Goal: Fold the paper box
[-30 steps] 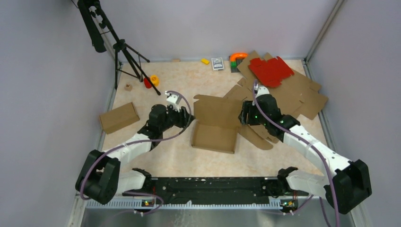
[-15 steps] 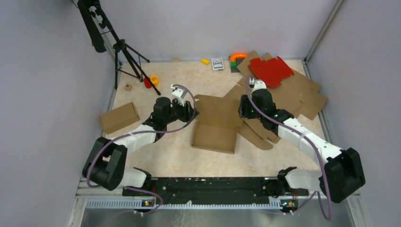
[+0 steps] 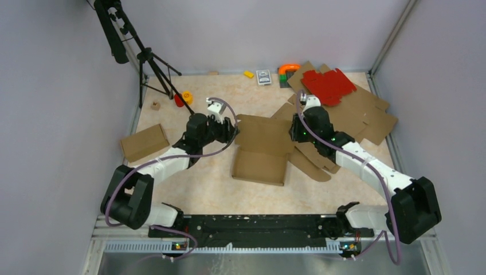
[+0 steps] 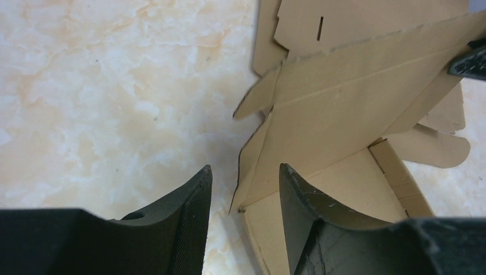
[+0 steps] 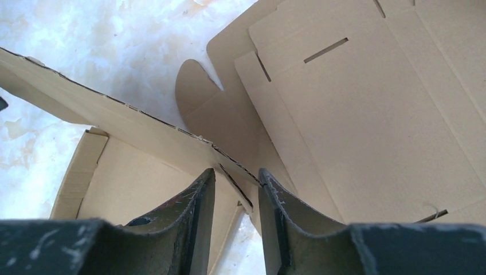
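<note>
Left end effector [image 4: 245,169] apart astride paper box [image 3: 261,160] corner; right end effector [image 5: 236,172] likewise; overhead hides gaps.

The overhead view is lit evenly and softly from above, so that the marbled worktop [image 3: 218,94] is rendered bright, only faint, short shadows are cast beside the paper box [image 3: 261,152] and under the arms, and the enclosure walls are shown leaning outward toward the corners. In both wrist views the pale worktop is nearly washed out at the upper left, while the cardboard is kept in reasonable focus. The dark jaws at the bottom edge are rendered fairly sharp, with some surface detail resolved.
</note>
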Robot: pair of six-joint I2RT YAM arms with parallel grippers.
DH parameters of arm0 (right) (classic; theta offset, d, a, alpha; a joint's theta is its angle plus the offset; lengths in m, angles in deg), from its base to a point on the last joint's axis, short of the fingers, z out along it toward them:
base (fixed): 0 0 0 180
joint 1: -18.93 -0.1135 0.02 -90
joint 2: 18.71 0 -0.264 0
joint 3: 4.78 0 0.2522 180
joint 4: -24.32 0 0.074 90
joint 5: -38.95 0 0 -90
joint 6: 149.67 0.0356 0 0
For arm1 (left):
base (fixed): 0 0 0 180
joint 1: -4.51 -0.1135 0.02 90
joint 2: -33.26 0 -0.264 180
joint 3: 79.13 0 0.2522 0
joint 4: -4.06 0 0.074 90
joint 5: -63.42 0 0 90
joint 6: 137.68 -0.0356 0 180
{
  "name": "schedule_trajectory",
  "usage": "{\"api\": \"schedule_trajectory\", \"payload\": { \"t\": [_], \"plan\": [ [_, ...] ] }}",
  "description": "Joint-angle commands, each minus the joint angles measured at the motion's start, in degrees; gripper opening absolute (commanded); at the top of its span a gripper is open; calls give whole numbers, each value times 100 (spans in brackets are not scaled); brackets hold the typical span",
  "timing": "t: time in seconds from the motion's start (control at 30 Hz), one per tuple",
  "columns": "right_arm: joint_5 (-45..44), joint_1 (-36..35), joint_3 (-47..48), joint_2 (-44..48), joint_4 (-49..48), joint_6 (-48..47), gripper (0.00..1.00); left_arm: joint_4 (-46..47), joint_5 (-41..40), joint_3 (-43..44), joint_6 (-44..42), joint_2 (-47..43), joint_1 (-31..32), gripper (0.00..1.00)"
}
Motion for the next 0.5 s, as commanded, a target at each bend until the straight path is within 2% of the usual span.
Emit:
{"api": "schedule_trajectory", "payload": {
  "t": [0.0,0.07,0.17,0.33,0.47],
  "plan": [
    [278,67,377,-73,-215,-61,33,109,335,442,-100,222,-20,46],
    [329,66,408,-74,-193,-60,32,178,522,504,-100,312,-21,42],
    [430,67,420,-57,-166,-46,20,178,617,547,-68,350,-22,33],
    [537,67,351,6,-127,81,11,-32,626,549,-98,255,-3,16],
    [545,62,298,73,-120,355,0,-199,477,478,-107,93,58,2]
  ]
}}
